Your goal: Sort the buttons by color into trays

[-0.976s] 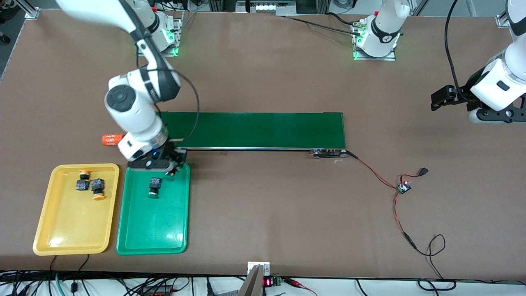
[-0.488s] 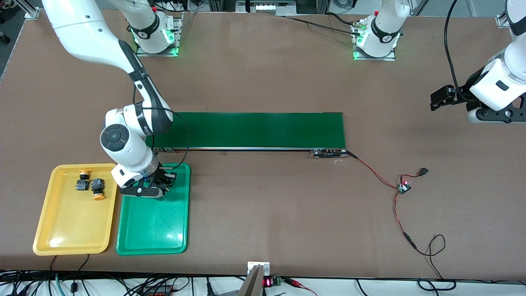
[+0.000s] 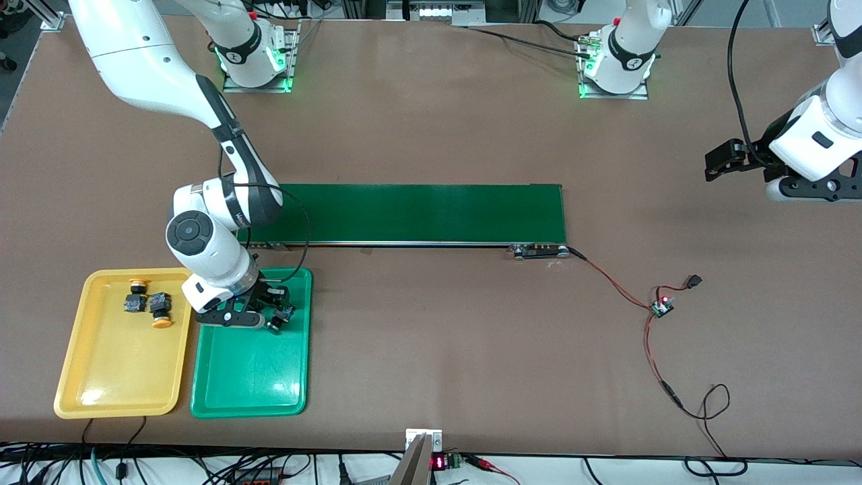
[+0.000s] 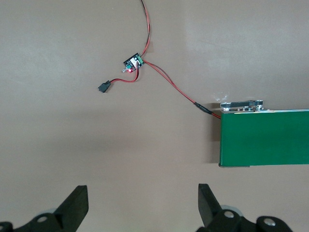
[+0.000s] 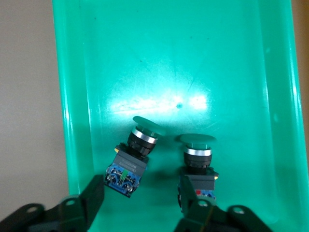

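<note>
Right tool (image 5: 137, 208), fingers apart, sits low in the green tray (image 3: 252, 377) over two green buttons (image 5: 133, 157). Left tool (image 4: 140, 205) waits, spread, above the tabletop (image 3: 438, 337).

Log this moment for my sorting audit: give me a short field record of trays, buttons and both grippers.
yellow tray: two yellow buttons lying in it
green tray: two green buttons lying side by side, caps pointing the same way
right gripper: low over the green tray, fingers open around one button's body
left gripper: open, waiting over bare table past the belt
sorting: all four buttons in matching trays
</note>
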Robot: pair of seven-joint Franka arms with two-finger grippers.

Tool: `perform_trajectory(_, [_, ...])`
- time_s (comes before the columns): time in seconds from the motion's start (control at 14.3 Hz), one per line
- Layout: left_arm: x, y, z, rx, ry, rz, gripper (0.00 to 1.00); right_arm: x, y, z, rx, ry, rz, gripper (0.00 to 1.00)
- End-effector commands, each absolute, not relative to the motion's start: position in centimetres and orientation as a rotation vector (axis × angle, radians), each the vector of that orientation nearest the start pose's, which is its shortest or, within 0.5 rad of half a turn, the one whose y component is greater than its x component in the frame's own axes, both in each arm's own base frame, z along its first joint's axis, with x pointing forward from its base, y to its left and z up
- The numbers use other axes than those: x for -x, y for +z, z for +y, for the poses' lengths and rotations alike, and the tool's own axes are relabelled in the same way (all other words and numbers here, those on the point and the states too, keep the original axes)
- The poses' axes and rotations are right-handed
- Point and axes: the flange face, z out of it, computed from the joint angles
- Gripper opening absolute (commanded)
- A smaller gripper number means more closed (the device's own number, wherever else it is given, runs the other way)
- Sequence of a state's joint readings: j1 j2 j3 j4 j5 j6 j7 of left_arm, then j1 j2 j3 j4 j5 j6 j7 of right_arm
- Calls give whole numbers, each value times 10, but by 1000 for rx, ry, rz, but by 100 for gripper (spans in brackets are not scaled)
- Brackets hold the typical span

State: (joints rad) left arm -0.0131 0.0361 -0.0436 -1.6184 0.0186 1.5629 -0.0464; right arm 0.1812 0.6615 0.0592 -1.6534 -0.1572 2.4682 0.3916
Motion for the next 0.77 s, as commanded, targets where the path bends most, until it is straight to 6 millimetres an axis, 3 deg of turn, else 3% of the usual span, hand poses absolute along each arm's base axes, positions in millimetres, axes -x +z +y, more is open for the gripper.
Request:
perform_trajectory(0.0, [-556, 587, -30, 3117, 135, 37, 100, -687, 272, 155, 3148, -312, 78, 100])
perform_trajectory(0.14, [-556, 587, -30, 3117, 137, 39, 100, -679, 311, 146, 3176, -231, 120, 100])
perform_trajectory(0.42, [-555, 588, -30, 3117, 137, 39, 100, -657, 410, 95, 3207, -102, 14, 100])
perform_trajectory(0.7, [-555, 588, -30, 3117, 137, 39, 100, -602, 508, 54, 3228, 21, 99, 100])
